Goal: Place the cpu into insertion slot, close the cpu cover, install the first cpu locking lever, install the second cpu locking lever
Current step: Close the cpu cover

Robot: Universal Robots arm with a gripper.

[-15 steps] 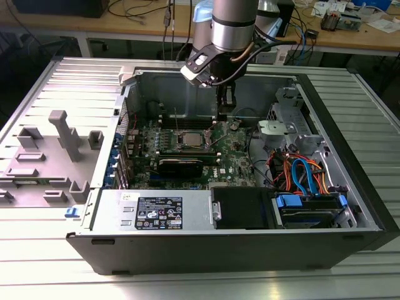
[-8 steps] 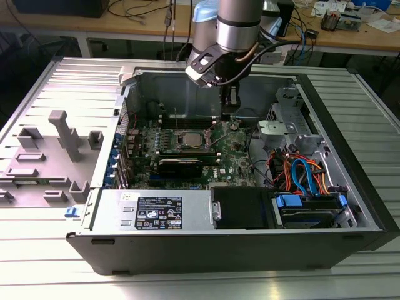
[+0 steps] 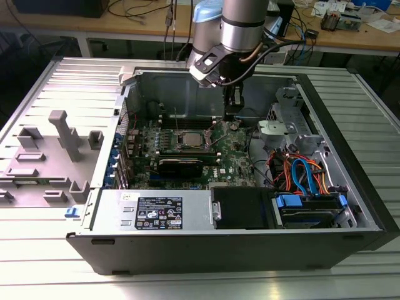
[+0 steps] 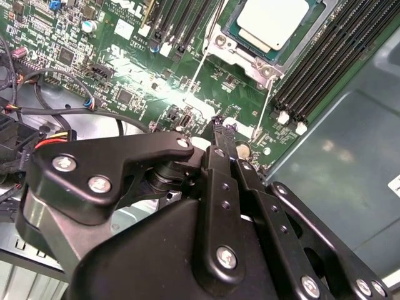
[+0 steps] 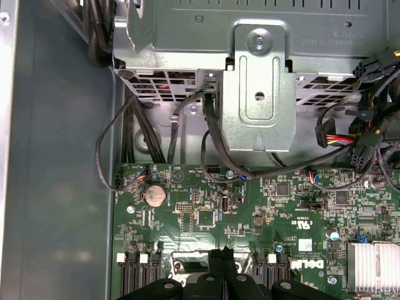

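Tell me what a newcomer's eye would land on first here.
The black gripper, fingers shut, hangs inside the open computer case over the green motherboard. Near the board's middle, the cpu shows its silver-grey top, framed by silver metal.

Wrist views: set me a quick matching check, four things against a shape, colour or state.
Things:
1. cpu
2. gripper
3. coin cell
4. memory slots

Descriptions:
A. long, narrow, black
B. round, silver, on the green board
C. fingers shut, holding nothing
D. square, silver-grey top

Pairs: 1-D, 2-C, 3-B, 4-A.
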